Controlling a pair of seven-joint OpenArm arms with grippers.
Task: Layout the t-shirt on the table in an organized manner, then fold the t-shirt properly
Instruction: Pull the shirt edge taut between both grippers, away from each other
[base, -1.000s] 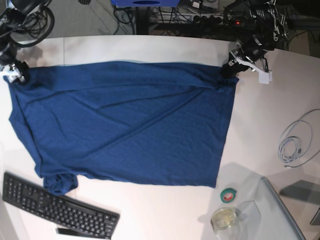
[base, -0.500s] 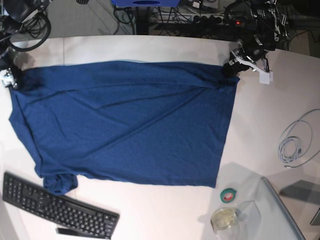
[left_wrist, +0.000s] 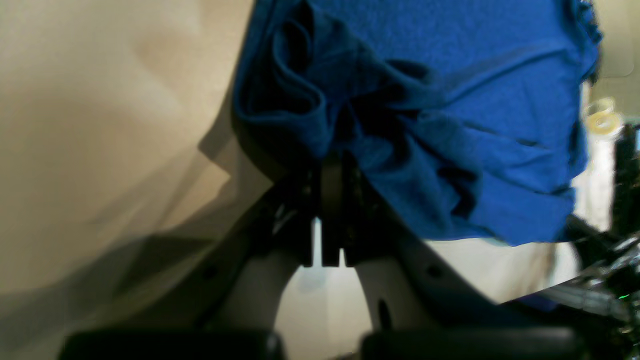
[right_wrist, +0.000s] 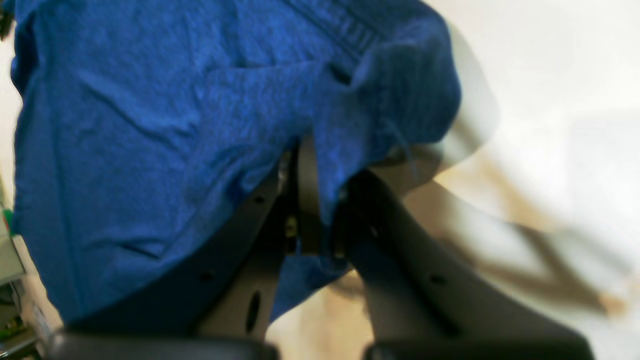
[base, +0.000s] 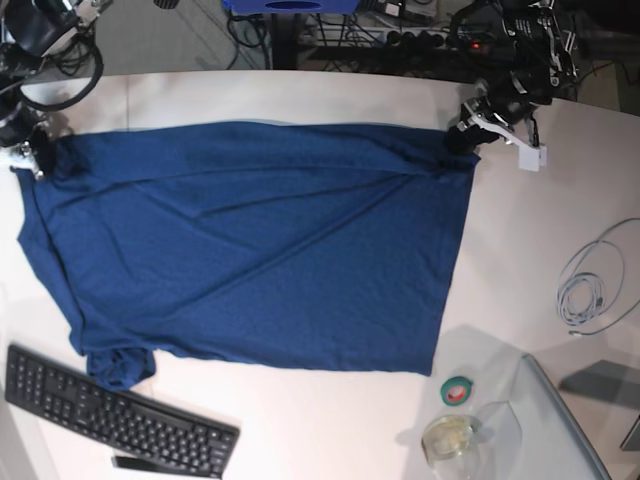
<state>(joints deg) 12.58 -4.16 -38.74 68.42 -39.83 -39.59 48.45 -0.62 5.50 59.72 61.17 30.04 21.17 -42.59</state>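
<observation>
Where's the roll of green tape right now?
In the base view the green tape roll lies on the white table near the bottom right, just past the t-shirt's lower right corner and right above a small clear round container.

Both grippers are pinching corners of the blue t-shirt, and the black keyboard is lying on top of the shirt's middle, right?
Not quite. The keyboard lies on the table beside the t-shirt, as the base view shows. Left gripper and right gripper do pinch it.
</observation>
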